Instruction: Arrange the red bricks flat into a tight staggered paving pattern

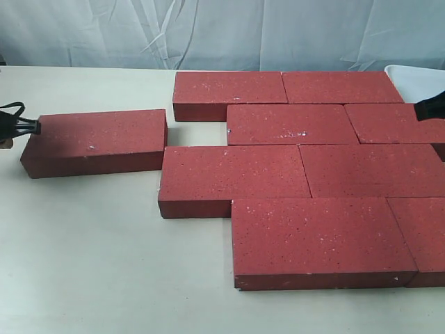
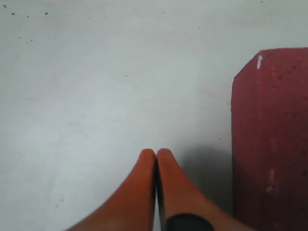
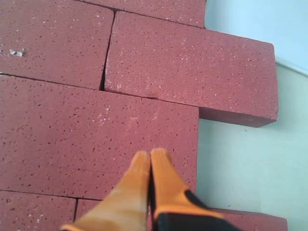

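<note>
A pale table [image 1: 104,278] stands before a creased blue-white backdrop [image 1: 208,28]. Eight of the red bricks [image 1: 306,174] lie flat on it in four staggered rows, edges touching or nearly so. At nine o'clock from them a loose brick [image 1: 94,142] lies flat, slightly askew, a narrow gap off the paved rows. The left gripper [image 2: 156,154] is just beside that brick's far end, at its nine o'clock, fingers pressed together on nothing, over bare table. The right gripper [image 3: 150,155] hovers over the paved rows near their three o'clock edge, fingers likewise together and empty. A white container [image 1: 417,76] shows at two o'clock.
</note>
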{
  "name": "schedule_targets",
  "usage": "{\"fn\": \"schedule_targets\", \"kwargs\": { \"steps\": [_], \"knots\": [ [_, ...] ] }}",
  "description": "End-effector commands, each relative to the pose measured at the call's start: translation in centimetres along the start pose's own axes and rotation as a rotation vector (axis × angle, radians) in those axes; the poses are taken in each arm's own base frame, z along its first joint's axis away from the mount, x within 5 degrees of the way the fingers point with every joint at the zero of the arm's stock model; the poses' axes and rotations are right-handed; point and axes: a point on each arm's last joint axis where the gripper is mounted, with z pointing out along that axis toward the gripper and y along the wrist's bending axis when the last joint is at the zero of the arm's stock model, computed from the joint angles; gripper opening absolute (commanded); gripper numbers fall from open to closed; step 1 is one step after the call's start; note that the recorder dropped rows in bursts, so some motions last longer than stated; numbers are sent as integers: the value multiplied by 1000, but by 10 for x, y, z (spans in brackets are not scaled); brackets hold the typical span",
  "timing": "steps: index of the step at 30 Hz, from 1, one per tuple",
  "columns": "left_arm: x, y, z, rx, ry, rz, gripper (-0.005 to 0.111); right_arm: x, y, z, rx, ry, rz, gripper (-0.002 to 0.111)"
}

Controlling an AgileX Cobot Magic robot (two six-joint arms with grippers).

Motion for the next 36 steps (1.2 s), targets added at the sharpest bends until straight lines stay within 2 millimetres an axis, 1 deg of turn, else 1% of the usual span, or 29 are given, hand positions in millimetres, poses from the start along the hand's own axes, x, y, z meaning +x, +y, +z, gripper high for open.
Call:
{"fn": "schedule_targets", "kwargs": {
  "steps": [1,6,17,24,26,28,29,31,33,35,36],
  "knots": [
    [-3,-10,9,25,-19,-43,2,0,-2,-2,6,-10,4,-1],
    [-3,-15,16,35,-43,-56,2,0,-2,-2,7,-12,4,-1],
    [-8,-38,17,68,-102,-34,2,-1,-2,-2,7,-14,4,-1],
    [-8,-38,17,64,-105,-9,2,-1,-2,-2,7,-14,4,-1],
    [-9,-32,17,50,-113,12,2,-1,-2,-2,7,-14,4,-1],
    [-9,-23,17,38,-112,-7,3,-1,-2,-2,7,-14,4,-1],
    [-8,-18,18,30,-103,-14,5,0,-2,-2,6,-12,4,-1],
    [-7,-6,18,8,-87,0,14,0,-2,-2,6,-9,4,-1],
    [-6,6,16,-14,-75,11,31,0,-2,-2,6,-9,4,-1],
    [-9,15,7,-30,-89,3,44,0,-2,-2,6,-9,4,-1],
    [-12,17,-1,-35,-104,13,48,0,-2,-2,6,-9,4,-1]
  ]
}}
